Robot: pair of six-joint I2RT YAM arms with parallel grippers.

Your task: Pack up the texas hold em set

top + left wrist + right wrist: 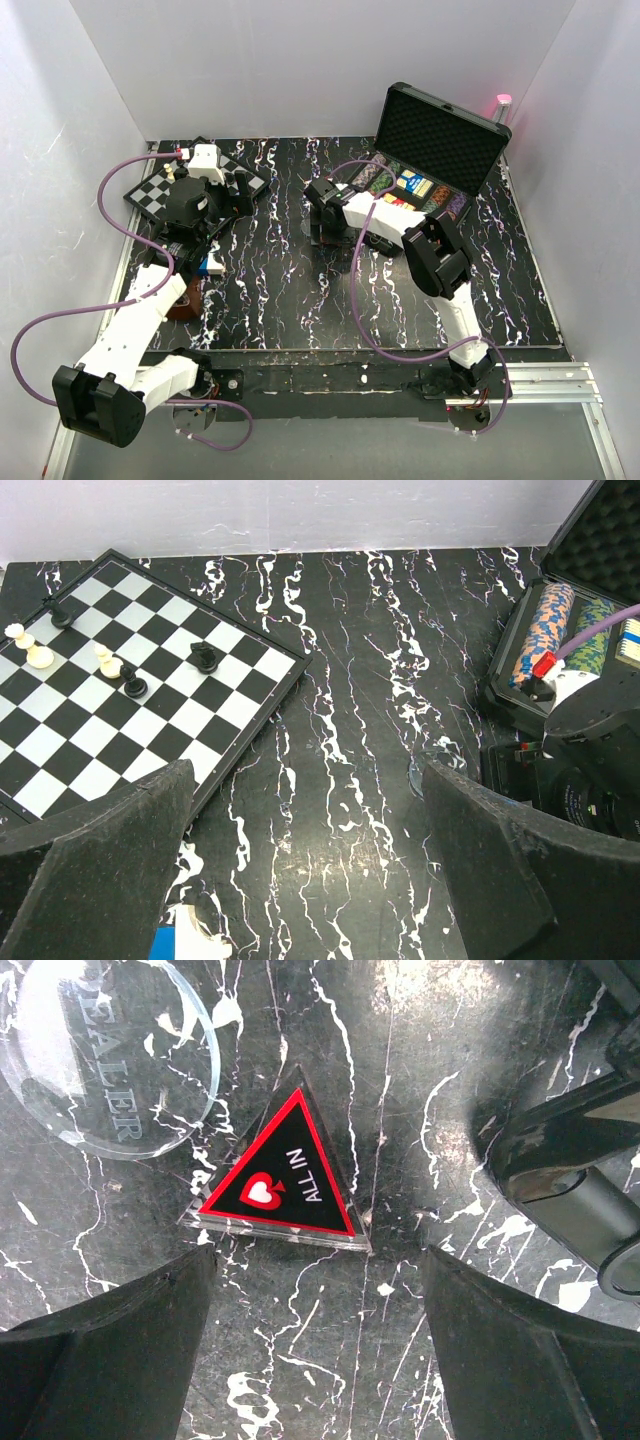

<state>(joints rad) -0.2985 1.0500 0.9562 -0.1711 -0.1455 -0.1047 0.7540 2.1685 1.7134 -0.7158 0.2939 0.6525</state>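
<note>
The black briefcase (440,150) stands open at the back right, its foam lid up, with rows of coloured chips (545,630) and card boxes (415,187) inside. A black-and-red triangular "ALL IN" marker (285,1175) lies flat on the table, with a clear "DEALER" disc (105,1060) beside it. My right gripper (320,1350) is open and empty, low over the table, with the marker just beyond its fingertips; it is in front of the case in the top view (322,222). My left gripper (310,880) is open and empty above bare table.
A chessboard (120,690) with a few pieces lies at the back left. A small blue-white block (180,942) sits by my left finger. A brown object (185,300) lies under the left arm. Walls close in three sides.
</note>
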